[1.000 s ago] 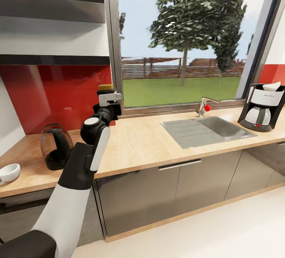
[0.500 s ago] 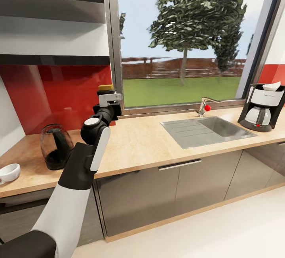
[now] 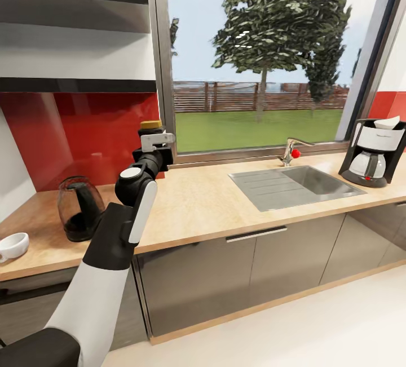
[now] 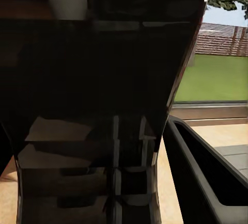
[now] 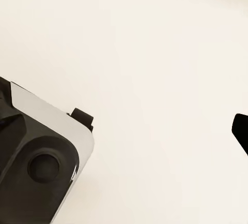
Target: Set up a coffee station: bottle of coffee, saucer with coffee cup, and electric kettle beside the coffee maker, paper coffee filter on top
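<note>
1. Left gripper (image 3: 151,136) is hanging raised above the counter (image 3: 197,203) near its back edge, pinching the bottle (image 3: 150,125); yellow cap showing above the fingers; bottle (image 4: 103,105) is looming dark between them in the wrist view.
2. Kettle (image 3: 79,208) and cup (image 3: 12,246) are sitting toward the counter's left end; coffee maker (image 3: 373,153) toward the right end, filter (image 3: 388,122) lying on top.
3. Right gripper: state cannot be told; finger tip (image 5: 240,131) is hanging over pale floor (image 5: 155,53).

Matt wood-look kitchen countertop (image 3: 197,203); brushed steel sink (image 3: 299,185), glossy grey cabinets (image 3: 237,277), glass electric kettle (image 3: 79,209)
</note>
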{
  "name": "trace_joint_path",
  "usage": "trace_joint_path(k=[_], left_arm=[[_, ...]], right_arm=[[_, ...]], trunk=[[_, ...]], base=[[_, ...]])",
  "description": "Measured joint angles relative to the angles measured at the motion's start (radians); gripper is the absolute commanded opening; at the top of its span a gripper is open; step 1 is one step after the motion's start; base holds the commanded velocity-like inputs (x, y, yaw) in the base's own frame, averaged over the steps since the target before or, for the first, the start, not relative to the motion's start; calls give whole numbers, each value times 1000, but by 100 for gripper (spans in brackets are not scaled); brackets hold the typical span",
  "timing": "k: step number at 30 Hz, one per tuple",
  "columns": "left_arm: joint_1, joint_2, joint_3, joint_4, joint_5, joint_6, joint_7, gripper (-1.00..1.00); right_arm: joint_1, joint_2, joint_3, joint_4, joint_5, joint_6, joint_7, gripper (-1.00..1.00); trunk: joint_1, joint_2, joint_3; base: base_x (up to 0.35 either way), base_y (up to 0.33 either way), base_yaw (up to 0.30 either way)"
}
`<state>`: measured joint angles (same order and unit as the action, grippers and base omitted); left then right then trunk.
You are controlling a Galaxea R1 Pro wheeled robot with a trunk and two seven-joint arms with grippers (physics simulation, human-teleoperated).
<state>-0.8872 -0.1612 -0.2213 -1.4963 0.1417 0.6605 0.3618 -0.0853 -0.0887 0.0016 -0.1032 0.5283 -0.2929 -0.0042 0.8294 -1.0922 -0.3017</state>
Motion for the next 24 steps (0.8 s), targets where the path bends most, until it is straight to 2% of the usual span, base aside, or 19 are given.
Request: trace_joint_path(k=[24], left_arm=[[12,0,-1,0,1,-3,0,-100]], right_arm=[[0,0,1,1,0,0,0,100]], trunk=[[92,-168,-75]], base=[[0,0,0]])
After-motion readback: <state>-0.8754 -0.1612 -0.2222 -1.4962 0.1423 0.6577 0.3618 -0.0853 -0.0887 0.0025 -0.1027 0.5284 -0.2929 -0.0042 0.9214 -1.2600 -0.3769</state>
